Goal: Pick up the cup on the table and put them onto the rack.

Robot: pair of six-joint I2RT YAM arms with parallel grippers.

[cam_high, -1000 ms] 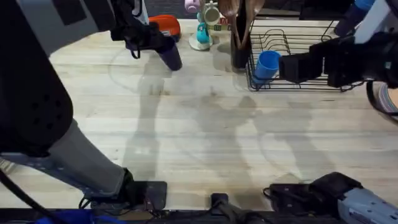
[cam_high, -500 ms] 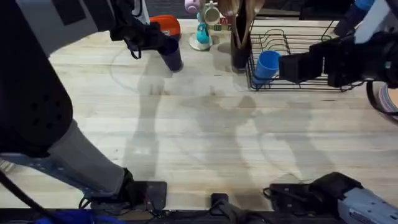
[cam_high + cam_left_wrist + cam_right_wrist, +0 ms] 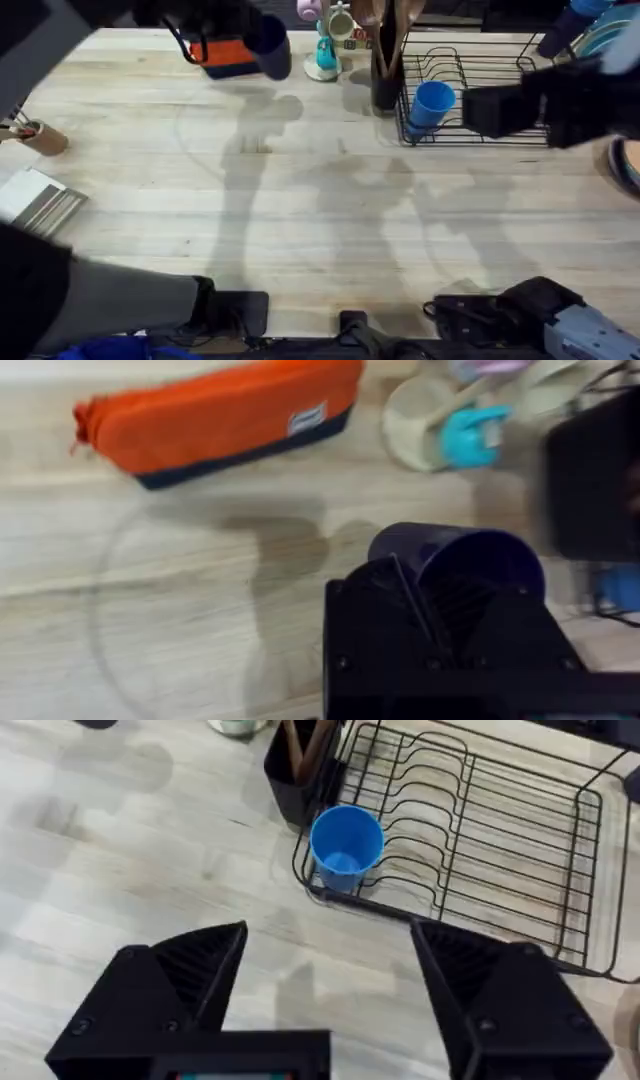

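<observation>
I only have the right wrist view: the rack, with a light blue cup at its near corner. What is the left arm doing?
Observer: The left gripper is shut on a navy cup.
Operator: Where is that relative to the rack?
Observer: In the overhead view it is well to the left of the rack, beside an orange pouch.
Operator: Anything between them?
Observer: A cluster of small mugs stands at the table's far edge.
</observation>
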